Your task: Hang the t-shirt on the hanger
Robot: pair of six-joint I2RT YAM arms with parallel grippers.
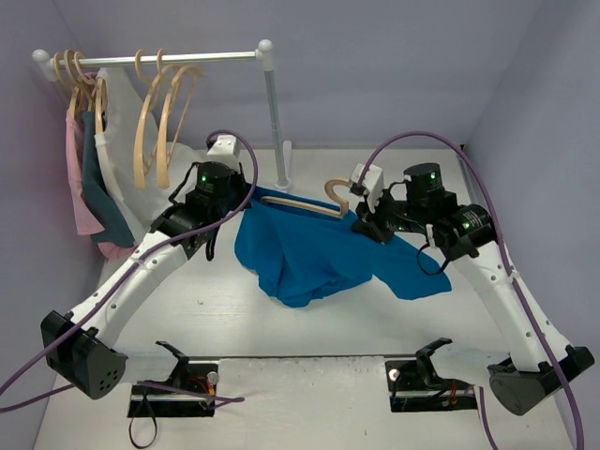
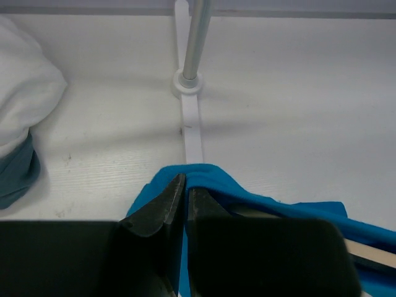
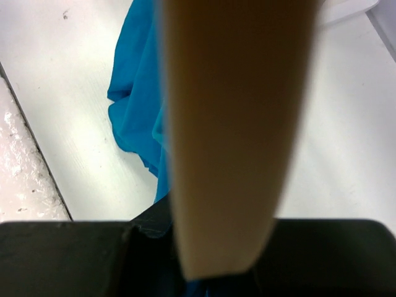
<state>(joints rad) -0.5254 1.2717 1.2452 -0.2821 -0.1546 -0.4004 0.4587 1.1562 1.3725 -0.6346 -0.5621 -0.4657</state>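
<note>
The blue t-shirt (image 1: pixel 305 251) hangs bunched between my two arms above the table's middle, one part trailing right. The pale wood hanger (image 1: pixel 302 202) lies across its top edge, hook (image 1: pixel 336 191) up. My left gripper (image 1: pixel 248 201) is shut on the t-shirt's left top edge; in the left wrist view the jaws (image 2: pixel 184 185) pinch blue cloth (image 2: pixel 216 179), with a strip of hanger (image 2: pixel 371 250) to the right. My right gripper (image 1: pixel 364 223) is shut on the t-shirt; in the right wrist view the wood (image 3: pixel 235 124) fills the middle, with blue cloth (image 3: pixel 136 105) behind.
A white clothes rack (image 1: pixel 169 58) stands at the back left with several wood hangers (image 1: pixel 155 122) and white, teal and pink garments (image 1: pixel 94 178). Its upright pole (image 1: pixel 275 112) and foot (image 2: pixel 187 86) stand just behind the left gripper. A white garment (image 2: pixel 25 93) lies at the left.
</note>
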